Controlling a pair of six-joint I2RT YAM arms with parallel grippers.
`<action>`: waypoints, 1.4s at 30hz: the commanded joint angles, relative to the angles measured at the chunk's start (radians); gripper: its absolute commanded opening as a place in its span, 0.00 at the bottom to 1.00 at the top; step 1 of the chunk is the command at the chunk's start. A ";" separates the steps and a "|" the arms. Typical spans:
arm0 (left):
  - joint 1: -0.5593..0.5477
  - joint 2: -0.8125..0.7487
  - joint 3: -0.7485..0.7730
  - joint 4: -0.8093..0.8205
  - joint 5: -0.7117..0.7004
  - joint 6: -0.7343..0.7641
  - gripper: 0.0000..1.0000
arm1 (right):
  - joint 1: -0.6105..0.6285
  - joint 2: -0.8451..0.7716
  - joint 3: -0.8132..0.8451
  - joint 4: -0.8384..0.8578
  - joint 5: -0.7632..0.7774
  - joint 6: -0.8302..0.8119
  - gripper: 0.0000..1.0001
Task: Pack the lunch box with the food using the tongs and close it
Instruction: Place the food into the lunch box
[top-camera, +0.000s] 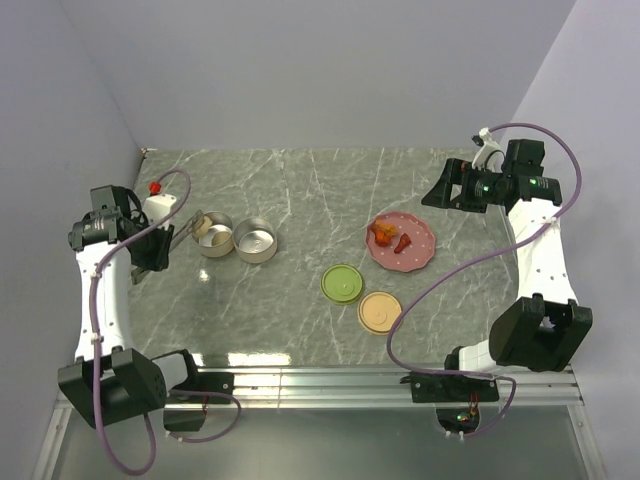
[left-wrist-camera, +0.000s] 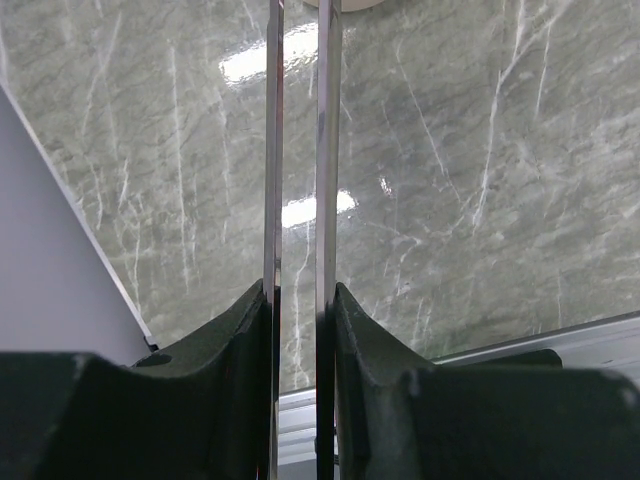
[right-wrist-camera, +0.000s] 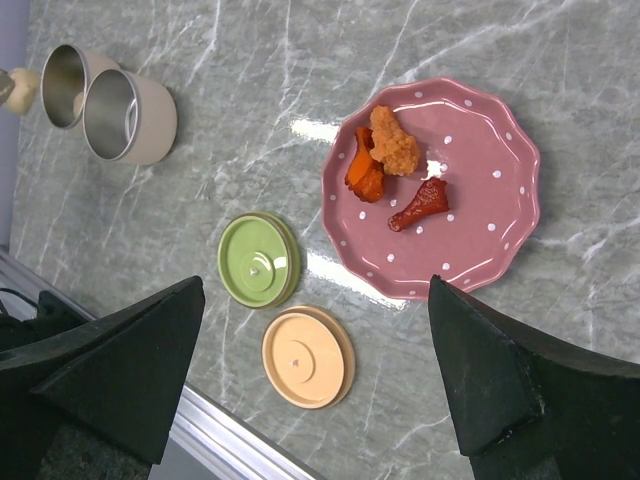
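Observation:
My left gripper (top-camera: 152, 250) (left-wrist-camera: 300, 292) is shut on the silver tongs (top-camera: 185, 228) (left-wrist-camera: 273, 150), pressing their two thin arms close together. The tong tips reach to the left one of two round steel lunch box cups (top-camera: 215, 240) (right-wrist-camera: 62, 72), with a pale ball (right-wrist-camera: 23, 88) at the tips beside its rim. The second cup (top-camera: 256, 243) (right-wrist-camera: 127, 115) touches the first. Red-orange food chunks (top-camera: 390, 238) (right-wrist-camera: 395, 145) lie on the pink dotted plate (top-camera: 420, 245) (right-wrist-camera: 490, 240). My right gripper (top-camera: 440, 190) (right-wrist-camera: 315, 330) hangs open above the table near the plate, holding nothing.
A green lid (top-camera: 342, 283) (right-wrist-camera: 258, 260) and an orange lid (top-camera: 380, 312) (right-wrist-camera: 305, 355) lie flat in front of the plate. The metal rail (top-camera: 330, 380) runs along the near table edge. Walls close in on the left, back and right.

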 joint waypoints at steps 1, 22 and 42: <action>0.003 0.038 0.023 0.043 0.021 0.015 0.20 | 0.007 -0.001 0.040 0.004 0.009 -0.012 1.00; -0.012 0.141 0.050 0.104 -0.012 0.019 0.48 | 0.007 0.008 0.052 -0.002 0.013 -0.012 1.00; -0.428 0.256 0.325 0.112 0.125 -0.108 0.55 | 0.007 -0.012 0.060 -0.002 0.062 -0.013 1.00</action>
